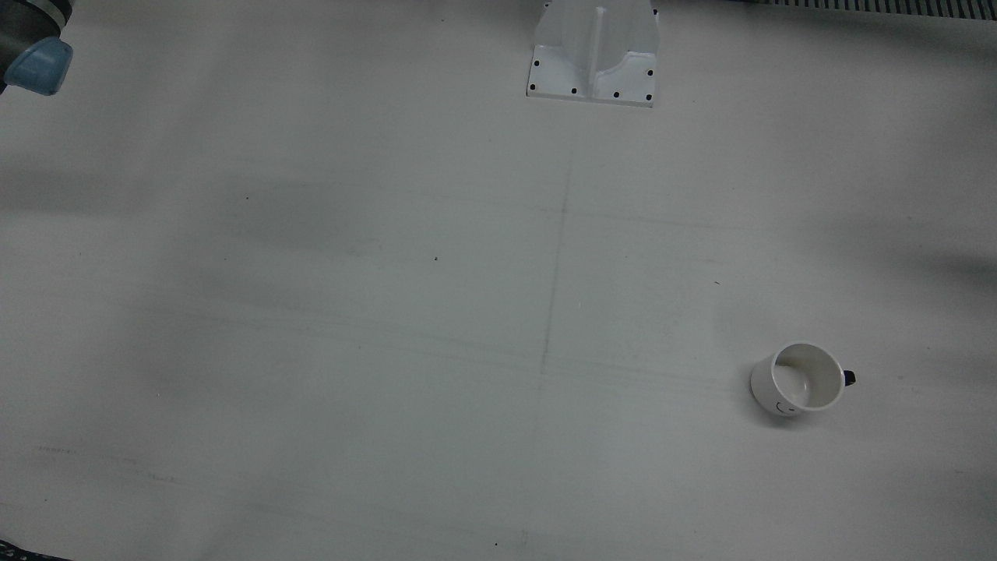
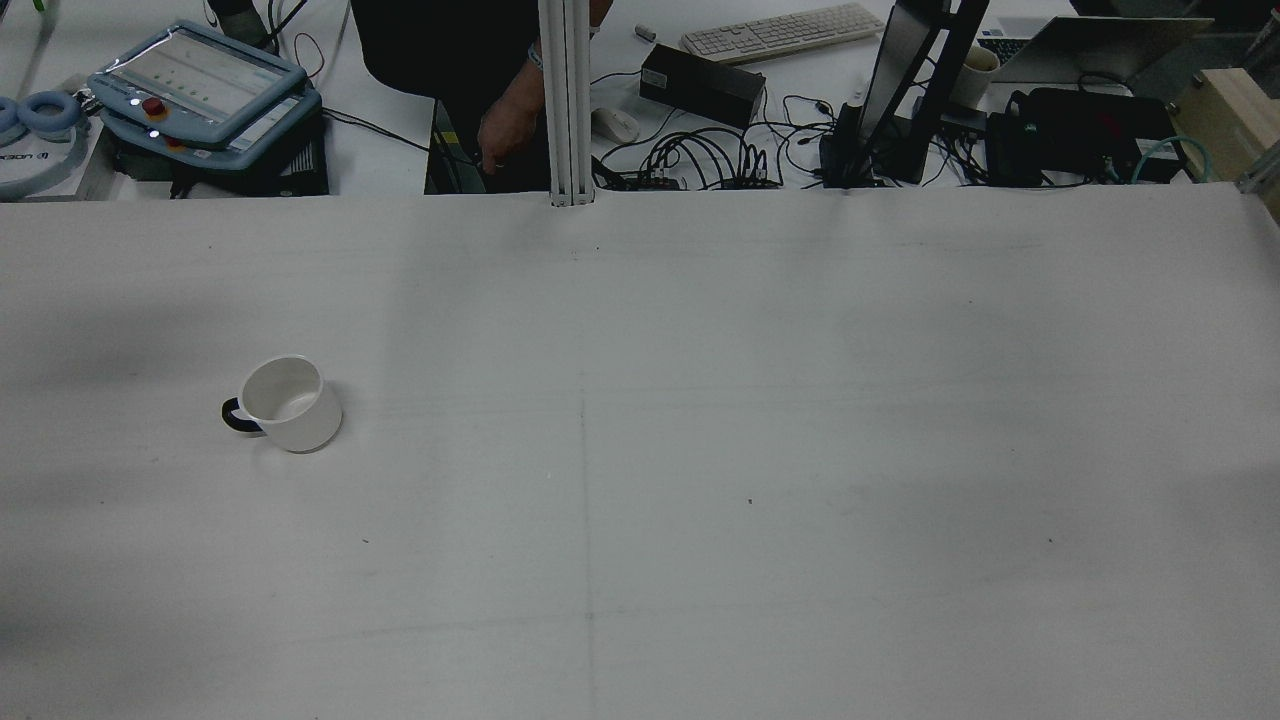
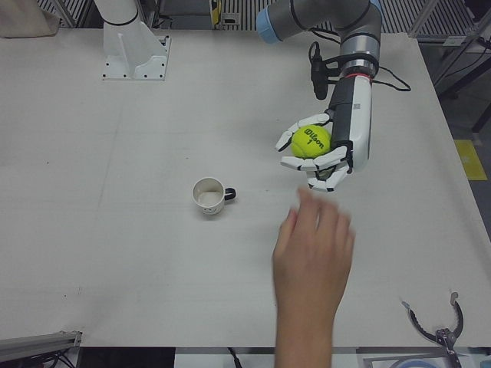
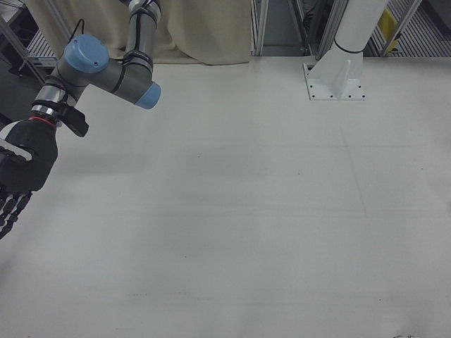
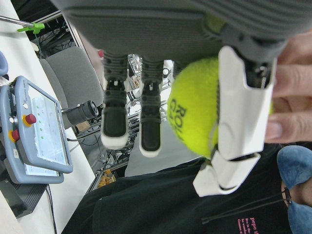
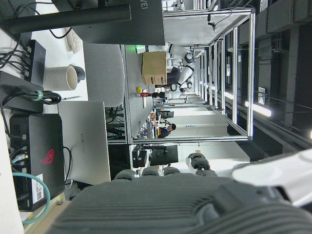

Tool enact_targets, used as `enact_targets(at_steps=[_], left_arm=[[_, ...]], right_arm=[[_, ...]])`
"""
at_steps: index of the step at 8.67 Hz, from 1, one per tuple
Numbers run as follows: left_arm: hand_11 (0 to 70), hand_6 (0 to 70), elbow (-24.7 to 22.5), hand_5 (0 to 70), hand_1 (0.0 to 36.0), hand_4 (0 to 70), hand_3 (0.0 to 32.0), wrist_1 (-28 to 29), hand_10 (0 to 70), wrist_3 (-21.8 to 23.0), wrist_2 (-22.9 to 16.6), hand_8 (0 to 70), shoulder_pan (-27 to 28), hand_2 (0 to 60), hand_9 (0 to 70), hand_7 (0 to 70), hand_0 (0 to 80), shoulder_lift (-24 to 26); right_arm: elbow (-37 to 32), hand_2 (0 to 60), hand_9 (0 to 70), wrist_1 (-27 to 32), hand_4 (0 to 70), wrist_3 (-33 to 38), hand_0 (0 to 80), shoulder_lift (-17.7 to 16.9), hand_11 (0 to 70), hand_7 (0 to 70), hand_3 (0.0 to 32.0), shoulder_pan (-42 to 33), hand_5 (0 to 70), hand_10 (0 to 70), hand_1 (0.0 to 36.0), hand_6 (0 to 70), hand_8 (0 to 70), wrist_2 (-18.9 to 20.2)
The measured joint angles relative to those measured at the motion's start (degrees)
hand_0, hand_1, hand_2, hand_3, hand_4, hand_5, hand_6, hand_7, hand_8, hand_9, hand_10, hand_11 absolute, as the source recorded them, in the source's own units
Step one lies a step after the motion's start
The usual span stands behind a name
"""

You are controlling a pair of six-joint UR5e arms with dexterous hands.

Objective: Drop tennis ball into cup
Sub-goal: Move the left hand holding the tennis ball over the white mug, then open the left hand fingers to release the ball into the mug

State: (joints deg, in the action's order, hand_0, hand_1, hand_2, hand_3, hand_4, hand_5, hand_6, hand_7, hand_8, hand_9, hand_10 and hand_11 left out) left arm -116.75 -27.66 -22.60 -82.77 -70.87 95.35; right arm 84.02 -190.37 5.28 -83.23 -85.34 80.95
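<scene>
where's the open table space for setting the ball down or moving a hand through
Nearly all of the white table is bare: the whole stretch right of the cup in the rear view. It is crowded only in the left-front view, where the left hand holds the tennis ball with a person's hand just below it.

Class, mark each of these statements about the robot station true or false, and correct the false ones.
1. The left hand holds the tennis ball. True.
2. The ball is already in the cup. False: the cup holds no ball.
3. The cup lies on its side. False: it stands upright on the table.
4. A person's hand reaches over the table below the left hand in the left-front view. True.
5. The right hand holds a second ball. False: no ball shows there.
</scene>
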Motion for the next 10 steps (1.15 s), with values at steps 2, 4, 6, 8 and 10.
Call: enact_targets(at_steps=[2, 4, 6, 8, 10], left_arm=[[70.0, 34.1, -0.34, 24.0, 36.0, 68.5, 0.0, -0.73, 70.0, 0.44, 0.13, 68.2, 4.33, 60.0, 70.0, 70.0, 60.2, 0.95], [70.0, 33.8, -0.03, 24.0, 36.0, 67.4, 0.0, -2.48, 70.0, 0.5, 0.53, 67.9, 10.33, 60.0, 70.0, 70.0, 60.1, 3.52], [70.0, 33.6, 1.17, 23.9, 36.0, 67.8, 0.0, -3.09, 70.0, 0.46, 1.86, 67.5, 17.59, 60.0, 70.0, 70.0, 60.1, 5.15], [70.0, 33.2, 2.42, 23.8, 36.0, 66.9, 0.0, -2.99, 70.0, 0.48, 3.96, 66.8, 22.75, 60.0, 70.0, 70.0, 60.1, 6.0], [70.0, 33.0, 2.74, 23.8, 36.0, 66.6, 0.0, -3.26, 70.0, 0.53, 4.45, 66.5, 24.11, 60.0, 70.0, 70.0, 60.1, 6.66]], right_arm=[[0.0, 0.0, 0.0, 0.0, 0.0, 0.0, 0.0, 0.0, 0.0, 0.0, 0.0, 0.0, 0.0, 0.0, 0.0, 0.0, 0.0, 0.0], [0.0, 0.0, 0.0, 0.0, 0.0, 0.0, 0.0, 0.0, 0.0, 0.0, 0.0, 0.0, 0.0, 0.0, 0.0, 0.0, 0.0, 0.0], [0.0, 0.0, 0.0, 0.0, 0.0, 0.0, 0.0, 0.0, 0.0, 0.0, 0.0, 0.0, 0.0, 0.0, 0.0, 0.0, 0.0, 0.0], [0.0, 0.0, 0.0, 0.0, 0.0, 0.0, 0.0, 0.0, 0.0, 0.0, 0.0, 0.0, 0.0, 0.0, 0.0, 0.0, 0.0, 0.0], [0.0, 0.0, 0.0, 0.0, 0.0, 0.0, 0.0, 0.0, 0.0, 0.0, 0.0, 0.0, 0.0, 0.0, 0.0, 0.0, 0.0, 0.0]])
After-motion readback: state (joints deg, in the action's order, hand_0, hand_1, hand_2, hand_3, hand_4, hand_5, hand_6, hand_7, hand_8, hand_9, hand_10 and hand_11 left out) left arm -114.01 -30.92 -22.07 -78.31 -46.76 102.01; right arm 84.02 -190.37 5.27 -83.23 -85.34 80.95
